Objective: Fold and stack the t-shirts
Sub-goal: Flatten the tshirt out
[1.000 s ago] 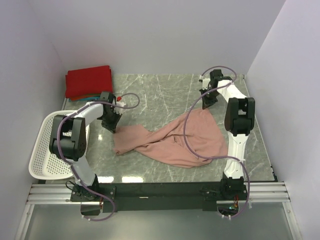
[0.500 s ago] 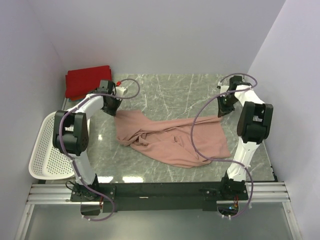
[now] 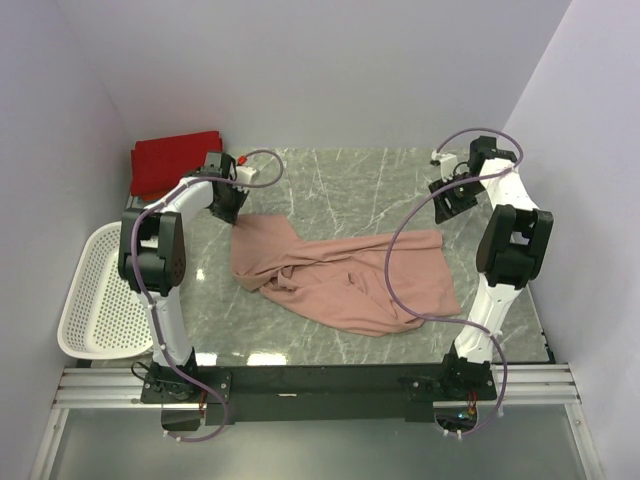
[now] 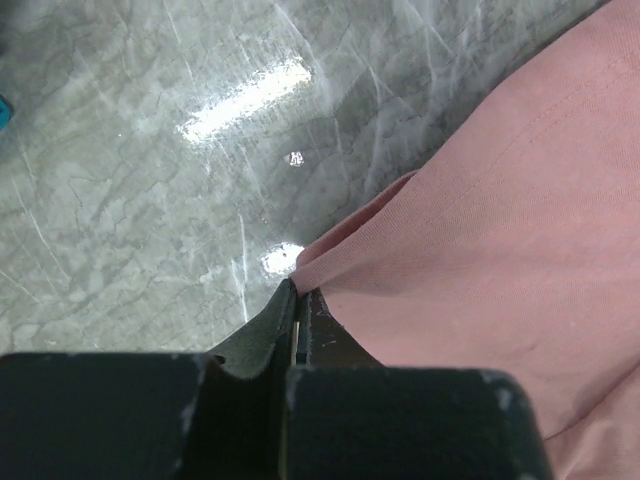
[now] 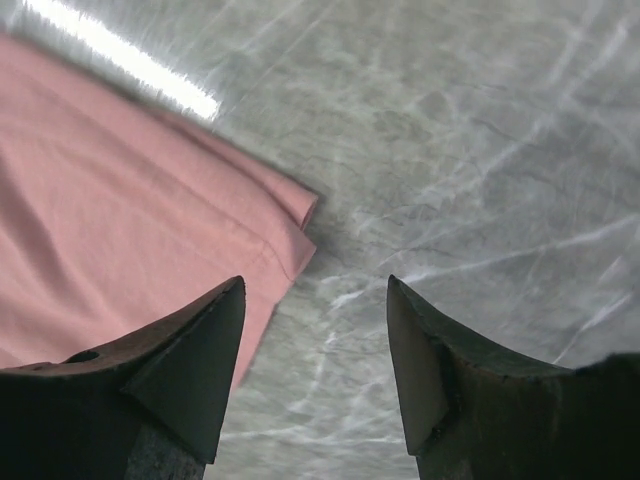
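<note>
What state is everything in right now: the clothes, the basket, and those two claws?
pink shirt: unfolded, rumpled, lying spread out.
red shirt: folded, at far left.
basket: upright, nothing seen inside.
left gripper: shut on the pink shirt's edge.
right gripper: open, holding nothing.

Cropped teal sliver [image 4: 4,110], perhaps tee.
</note>
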`<state>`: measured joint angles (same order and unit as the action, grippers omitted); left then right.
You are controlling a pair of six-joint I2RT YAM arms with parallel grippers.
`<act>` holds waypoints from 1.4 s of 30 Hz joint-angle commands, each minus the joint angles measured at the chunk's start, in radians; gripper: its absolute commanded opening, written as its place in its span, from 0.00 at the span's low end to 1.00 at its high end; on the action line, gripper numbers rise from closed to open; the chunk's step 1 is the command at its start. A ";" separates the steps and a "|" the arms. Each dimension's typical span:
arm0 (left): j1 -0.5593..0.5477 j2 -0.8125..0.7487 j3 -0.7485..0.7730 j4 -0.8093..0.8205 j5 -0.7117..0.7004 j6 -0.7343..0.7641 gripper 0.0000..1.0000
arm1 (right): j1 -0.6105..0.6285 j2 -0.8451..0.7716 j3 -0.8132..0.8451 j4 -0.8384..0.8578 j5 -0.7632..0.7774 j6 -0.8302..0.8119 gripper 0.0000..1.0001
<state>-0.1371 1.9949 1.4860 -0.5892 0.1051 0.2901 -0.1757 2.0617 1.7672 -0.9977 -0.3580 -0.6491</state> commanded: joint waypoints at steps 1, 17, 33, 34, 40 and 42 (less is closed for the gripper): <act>-0.004 0.010 0.045 -0.024 0.019 -0.005 0.01 | 0.018 -0.037 0.012 -0.091 -0.058 -0.286 0.65; -0.010 0.010 0.020 -0.035 0.004 -0.011 0.01 | 0.091 0.051 0.006 -0.156 0.034 -0.520 0.66; -0.009 0.019 0.023 -0.040 0.001 -0.020 0.01 | 0.102 0.072 -0.121 -0.015 0.113 -0.523 0.46; -0.009 0.021 0.023 -0.043 0.001 -0.020 0.01 | 0.102 0.072 -0.123 -0.004 0.120 -0.520 0.41; -0.007 0.002 0.023 -0.049 -0.004 -0.012 0.01 | 0.097 0.025 -0.101 -0.022 0.107 -0.491 0.27; -0.006 -0.001 0.022 -0.049 0.002 -0.009 0.01 | 0.099 0.009 -0.095 -0.006 0.108 -0.463 0.47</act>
<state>-0.1410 2.0228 1.5074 -0.6331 0.1066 0.2897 -0.0784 2.1357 1.6474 -1.0245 -0.2512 -1.1442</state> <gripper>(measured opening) 0.024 0.388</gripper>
